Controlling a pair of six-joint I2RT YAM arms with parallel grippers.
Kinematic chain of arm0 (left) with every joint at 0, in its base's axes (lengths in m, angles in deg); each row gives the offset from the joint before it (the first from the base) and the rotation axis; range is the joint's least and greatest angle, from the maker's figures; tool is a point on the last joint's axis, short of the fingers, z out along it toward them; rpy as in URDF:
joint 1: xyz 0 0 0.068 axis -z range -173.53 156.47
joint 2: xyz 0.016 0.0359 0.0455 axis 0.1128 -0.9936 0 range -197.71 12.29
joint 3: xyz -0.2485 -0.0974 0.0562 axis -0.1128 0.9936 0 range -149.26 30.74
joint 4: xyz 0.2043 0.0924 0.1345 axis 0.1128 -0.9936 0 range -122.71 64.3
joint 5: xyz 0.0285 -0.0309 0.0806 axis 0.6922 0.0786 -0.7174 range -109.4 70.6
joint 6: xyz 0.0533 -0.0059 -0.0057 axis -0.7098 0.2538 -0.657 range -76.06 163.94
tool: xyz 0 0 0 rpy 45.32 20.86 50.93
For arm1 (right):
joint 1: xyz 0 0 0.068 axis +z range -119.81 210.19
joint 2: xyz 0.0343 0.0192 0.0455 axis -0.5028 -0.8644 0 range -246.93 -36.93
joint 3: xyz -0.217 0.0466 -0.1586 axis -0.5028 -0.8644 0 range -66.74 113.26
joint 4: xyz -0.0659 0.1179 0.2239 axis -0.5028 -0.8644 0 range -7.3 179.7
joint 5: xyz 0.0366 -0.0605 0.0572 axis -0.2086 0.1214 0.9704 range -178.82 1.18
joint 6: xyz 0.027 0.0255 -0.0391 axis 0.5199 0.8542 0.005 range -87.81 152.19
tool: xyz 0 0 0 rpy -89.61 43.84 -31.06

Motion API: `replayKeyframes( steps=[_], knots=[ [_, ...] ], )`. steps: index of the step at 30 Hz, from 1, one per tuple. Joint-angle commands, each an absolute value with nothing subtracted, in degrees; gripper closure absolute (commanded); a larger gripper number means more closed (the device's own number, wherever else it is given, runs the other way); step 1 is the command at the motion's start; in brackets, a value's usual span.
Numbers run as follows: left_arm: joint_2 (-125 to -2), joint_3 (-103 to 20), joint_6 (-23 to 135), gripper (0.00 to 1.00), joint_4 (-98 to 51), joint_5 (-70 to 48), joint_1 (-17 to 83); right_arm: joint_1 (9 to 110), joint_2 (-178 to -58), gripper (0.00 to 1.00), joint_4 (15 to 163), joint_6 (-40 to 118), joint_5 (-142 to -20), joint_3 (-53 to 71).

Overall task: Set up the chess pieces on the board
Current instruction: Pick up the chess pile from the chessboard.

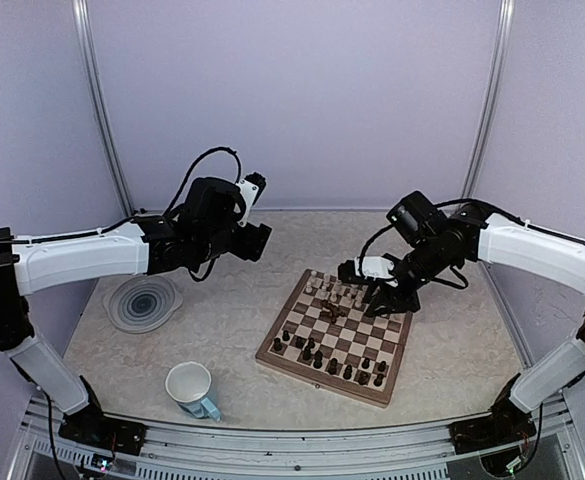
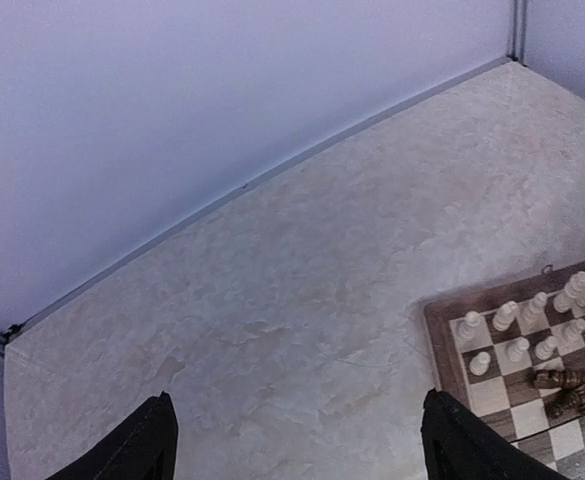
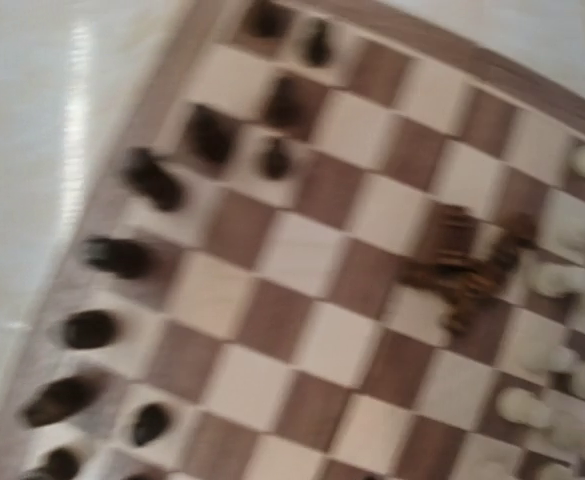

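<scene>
Grey swirl plate (image 1: 144, 302): lies flat at the far left of the pale marbled table (image 1: 232, 300), well apart from the board.
White mug (image 1: 190, 388): stands upright near the front edge, right of the plate.
Left gripper (image 2: 302, 445): hangs above bare table left of the board, fingers spread wide with nothing between them.
Wooden chessboard (image 1: 302, 352): lies right of centre, turned at an angle.
Dark pieces (image 1: 327, 362): stand in rows along the board's near edge.
Toppled dark pieces (image 3: 462, 270): a small cluster lying on its side on middle squares, just in front of the cream rows.
Cream pieces (image 2: 532, 318): stand in rows along the far edge.
Right gripper (image 1: 380, 297): well above the board's far right part, beside the cream rows. Its wrist view is blurred and shows no fingers, so I cannot tell whether it is released or gripping.
Handling: likely light, hard, smooth turned wood that rolls and tips easily. Pinch a fallen piece across its narrow waist and keep clear of standing neighbours.
</scene>
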State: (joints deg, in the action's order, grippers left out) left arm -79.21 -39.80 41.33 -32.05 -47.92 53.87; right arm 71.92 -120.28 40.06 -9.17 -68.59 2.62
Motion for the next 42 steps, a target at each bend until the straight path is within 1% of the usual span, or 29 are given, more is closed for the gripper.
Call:
replayKeyframes(
  steps=[1, 5, 10, 17, 32, 36, 42],
  knots=[
    [-77.33, -42.21, 41.33, 0.17, -35.61, -33.41, 54.74, 69.94, -124.95, 0.72, 47.28, -5.84, -69.04, 2.48],
    [-77.81, -42.7, 42.4, 0.17, -36.06, -28.96, 53.74, 69.97, -129.87, 0.73, 51.88, -4.58, -71.75, 2.56],
    [-78.11, -41.88, 43.68, 0.16, -34.74, -29.26, 52.65, 70.0, -134.68, 0.73, 54.84, -3.11, -73.87, 4.68],
    [-77.33, -40.87, 45.3, 0.17, -33.6, -28.03, 50.94, 70.0, -140.69, 0.73, 54.96, -2.29, -75.42, 7.36],
    [-78.03, -40.96, 45.49, 0.18, -33.95, -27.36, 50.95, 69.99, -146.44, 0.72, 56.1, -1.82, -76.9, 8.97],
    [-78.41, -41.14, 45.42, 0.18, -34.23, -27.17, 50.77, 70.0, -147.27, 0.77, 56.89, -1.85, -76.69, 8.87],
    [-78.41, -41.16, 45.82, 0.18, -34.17, -26.07, 50.68, 69.99, -146.55, 0.9, 57.78, -1.98, -74.76, 7.29]
  ],
)
